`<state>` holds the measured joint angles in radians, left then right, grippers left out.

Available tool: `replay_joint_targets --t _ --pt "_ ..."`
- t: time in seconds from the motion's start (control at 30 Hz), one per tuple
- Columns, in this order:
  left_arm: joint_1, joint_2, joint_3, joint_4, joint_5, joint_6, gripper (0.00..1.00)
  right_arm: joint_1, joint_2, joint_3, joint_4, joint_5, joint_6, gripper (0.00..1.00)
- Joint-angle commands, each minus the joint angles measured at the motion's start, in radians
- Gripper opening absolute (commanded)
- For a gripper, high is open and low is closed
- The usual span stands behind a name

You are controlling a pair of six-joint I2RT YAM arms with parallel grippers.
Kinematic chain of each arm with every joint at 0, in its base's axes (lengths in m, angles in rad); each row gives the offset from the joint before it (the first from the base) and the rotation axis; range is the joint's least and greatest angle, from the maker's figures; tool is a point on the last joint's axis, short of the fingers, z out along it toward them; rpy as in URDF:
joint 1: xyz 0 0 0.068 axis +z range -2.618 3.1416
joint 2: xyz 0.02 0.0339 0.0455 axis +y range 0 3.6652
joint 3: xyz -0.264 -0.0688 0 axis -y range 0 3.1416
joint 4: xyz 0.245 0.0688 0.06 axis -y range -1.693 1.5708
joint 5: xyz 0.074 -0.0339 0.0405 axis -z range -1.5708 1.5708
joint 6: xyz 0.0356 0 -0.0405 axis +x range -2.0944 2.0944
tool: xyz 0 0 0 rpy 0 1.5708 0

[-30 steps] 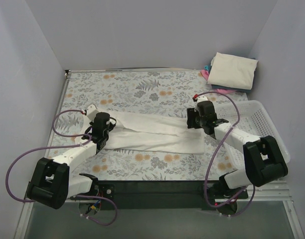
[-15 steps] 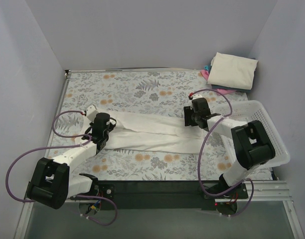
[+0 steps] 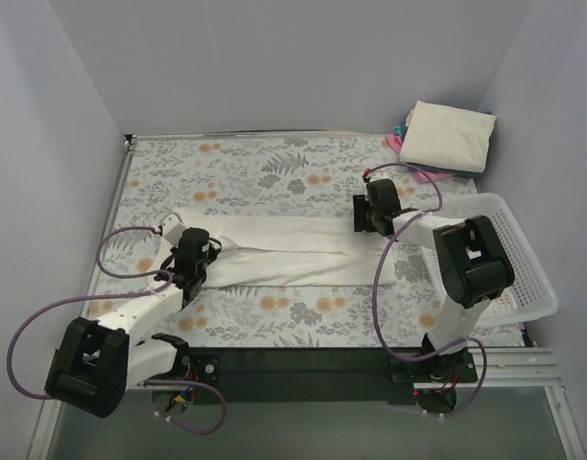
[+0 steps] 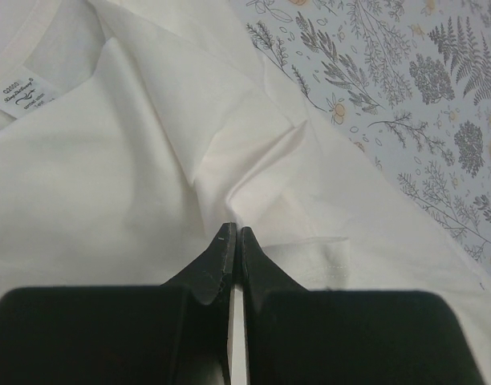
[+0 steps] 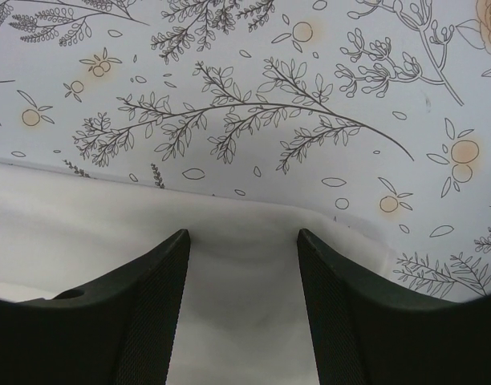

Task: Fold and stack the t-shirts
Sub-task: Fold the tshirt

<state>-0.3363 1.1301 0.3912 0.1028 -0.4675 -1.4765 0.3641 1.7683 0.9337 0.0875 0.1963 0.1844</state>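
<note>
2 grippers sit on 1 white t-shirt (image 3: 284, 251), which we see stretched flat across the table (image 3: 274, 172) middle. Left gripper (image 4: 233, 233) is clamped closed, tips pinching a crease near the collar label (image 4: 22, 98). Right gripper (image 5: 243, 237) is half open over the shirt's right edge, gripping nothing. Folded t-shirts (image 3: 447, 136) are stacked back-right, beyond the basket (image 3: 519, 259).

t-shirt (image 4: 125, 152): white cloth, matt, soft, creased, woven neck label | counter (image 5: 229, 80): smooth matt floral-print covering | left hand (image 4: 232, 234): black plastic, smooth, faint sheen | right hand (image 5: 243, 237): black, matt, fine-grained inner pads (image 5: 153, 321) | basket (image 3: 519, 254): white plastic lattice
</note>
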Motion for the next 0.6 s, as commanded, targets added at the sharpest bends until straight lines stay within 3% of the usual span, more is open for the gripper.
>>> replay_joint_targets --t 0.0,0.1,0.13,0.2,0.23,0.3,0.43,0.57 --pt "-0.009 -0.044 -0.021 0.017 0.003 -0.024 0.00 -0.019 0.036 0.008 -0.043 0.014 0.010 0.51" --pt "-0.032 -0.035 -0.020 0.043 0.046 -0.007 0.01 -0.019 0.026 0.014 -0.035 -0.032 -0.002 0.51" --pt "-0.044 -0.032 -0.014 0.046 0.044 -0.002 0.19 -0.017 0.010 0.014 -0.032 -0.044 -0.008 0.51" --pt "-0.079 -0.036 -0.002 0.043 0.017 0.018 0.34 -0.014 -0.022 0.014 -0.029 -0.075 -0.017 0.51" --pt "-0.082 -0.044 0.008 0.035 0.007 0.021 0.49 -0.013 -0.038 0.010 -0.029 -0.081 -0.025 0.51" --pt "-0.086 -0.082 0.041 0.005 -0.028 0.027 0.63 0.002 -0.070 0.005 -0.029 -0.084 -0.034 0.51" --pt "-0.086 -0.135 0.118 -0.034 -0.141 0.083 0.73 0.053 -0.164 -0.001 -0.025 -0.107 -0.049 0.51" --pt "-0.069 -0.011 0.241 -0.037 -0.218 0.198 0.73 0.122 -0.199 0.010 -0.012 -0.130 -0.045 0.51"
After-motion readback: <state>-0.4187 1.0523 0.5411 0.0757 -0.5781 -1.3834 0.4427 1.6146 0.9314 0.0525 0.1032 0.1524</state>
